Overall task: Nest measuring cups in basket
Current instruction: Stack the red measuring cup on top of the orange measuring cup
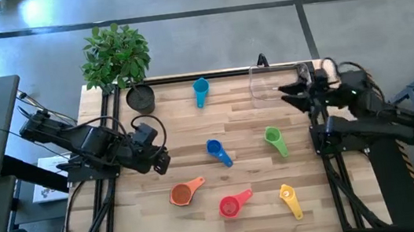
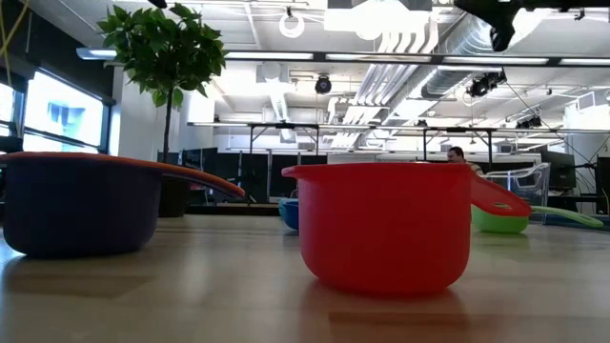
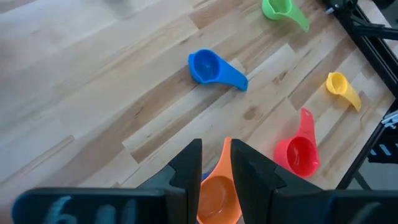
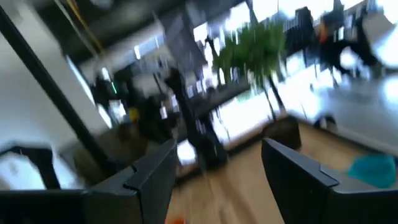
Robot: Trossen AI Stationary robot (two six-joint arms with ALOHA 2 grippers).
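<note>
Six cups lie scattered on the wooden table: teal [image 1: 201, 91], blue [image 1: 218, 151], green [image 1: 275, 141], orange [image 1: 186, 191], red [image 1: 233, 203] and yellow [image 1: 289, 199]. In the low view the orange cup sits inside a dark purple cup [image 2: 76, 205]. The clear basket [image 1: 270, 84] stands at the far edge. My left gripper [image 1: 163, 162] hangs above the table just left of the orange cup; its fingers are slightly apart, and the orange handle [image 3: 217, 165] shows through the gap [image 3: 216, 146]. My right gripper [image 1: 287, 90] is partly open [image 4: 217, 146] beside the basket's right side.
A black plant pot [image 1: 140, 99] with a green plant [image 1: 115, 54] stands at the far left corner. Black frame rails run along both sides of the table [image 1: 191, 118]. Bare wood lies between the blue cup and the teal cup. A person shows far off in the room [image 2: 457, 154].
</note>
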